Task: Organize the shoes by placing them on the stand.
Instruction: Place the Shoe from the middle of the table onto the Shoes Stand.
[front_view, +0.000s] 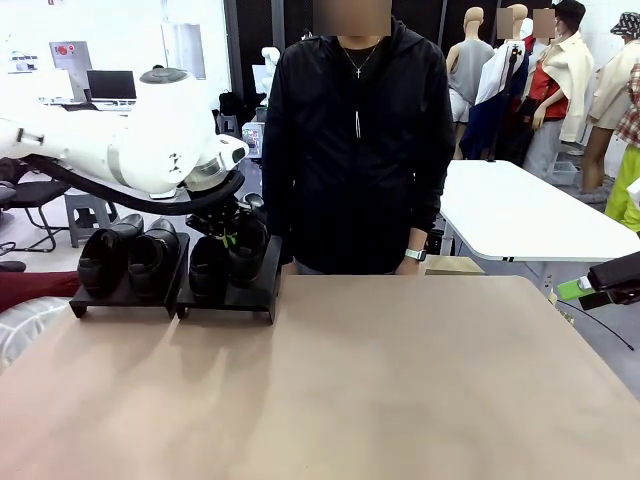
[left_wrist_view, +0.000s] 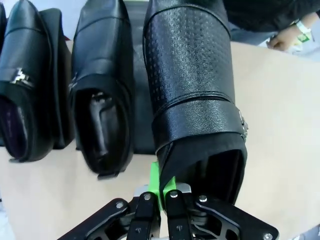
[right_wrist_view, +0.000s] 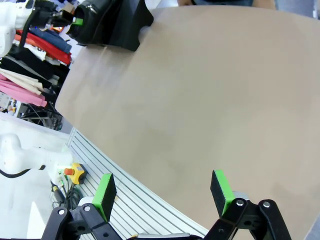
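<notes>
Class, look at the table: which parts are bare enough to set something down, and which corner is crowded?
Bare: the tan table from the stand rightward to the right edge, and the near strip in front of the stand. Crowded: the far left corner, where the shoes fill the stand and the left tool is shut on the rightmost shoe.

Held shoe (left_wrist_view: 192, 95): black leather, glossy, toe part perforated with fine dot texture, smooth strap across, small metal buckle at side. Neighbouring shoes (left_wrist_view: 102, 90): smooth polished black leather, soft sheen; one with metal bit ornament. Stand (front_view: 228, 296): matt black panels. Desk (front_view: 400, 380): matt tan surface, smooth. Left gripper (left_wrist_view: 161, 187): black hard plastic or metal links, bright green pads. Right gripper (right_wrist_view: 165, 195): same finish. Arm housing: glossy white plastic.
</notes>
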